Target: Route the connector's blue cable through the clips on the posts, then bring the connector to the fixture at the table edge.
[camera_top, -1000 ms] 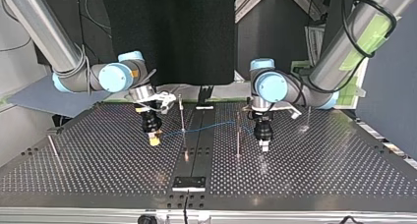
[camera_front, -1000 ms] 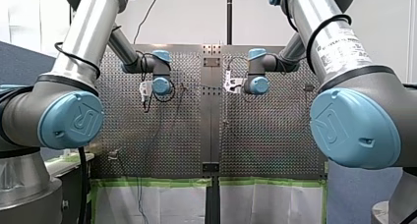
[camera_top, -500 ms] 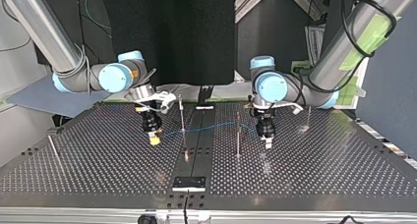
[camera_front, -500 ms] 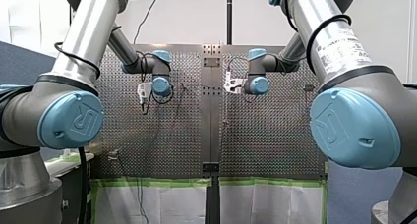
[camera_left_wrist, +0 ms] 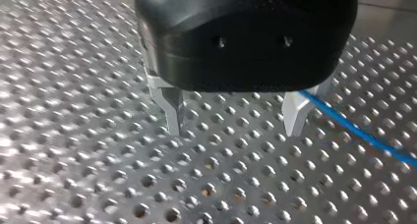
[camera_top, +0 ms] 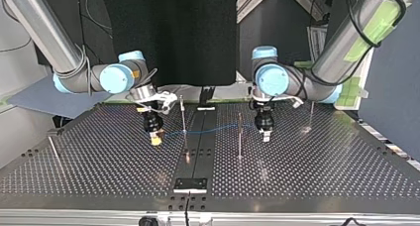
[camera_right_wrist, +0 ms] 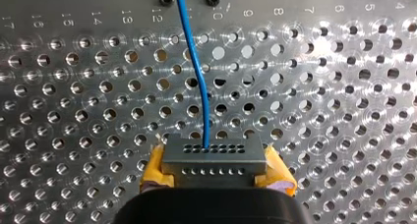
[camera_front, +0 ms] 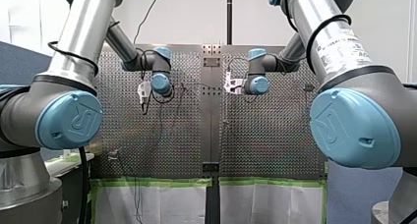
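In the right wrist view my right gripper (camera_right_wrist: 212, 177) is shut on the grey connector (camera_right_wrist: 211, 157), yellow pads (camera_right_wrist: 155, 170) on both of its sides. The blue cable (camera_right_wrist: 196, 71) leaves the connector's face and runs ahead over the perforated plate. In the top view my right gripper (camera_top: 156, 137) hangs low at the left. From it the cable (camera_top: 213, 129) stretches past two upright posts (camera_top: 183, 118) (camera_top: 240, 134) toward my left gripper (camera_top: 266, 135). In the left wrist view my left gripper (camera_left_wrist: 233, 128) stands open and empty, its metal fingers (camera_left_wrist: 169, 108) apart. The cable (camera_left_wrist: 354, 130) lies just outside one finger.
A flat fixture (camera_top: 190, 185) sits at the table's near edge in the top view, on the dark centre strip. A third post (camera_top: 311, 114) stands at the right and a leaning rod (camera_top: 53, 149) at the far left. A black bracket (camera_top: 205, 94) is at the back.
My left gripper has risen and drawn back from the plate, away from the cable's end. My right gripper and the connector have stayed in place.
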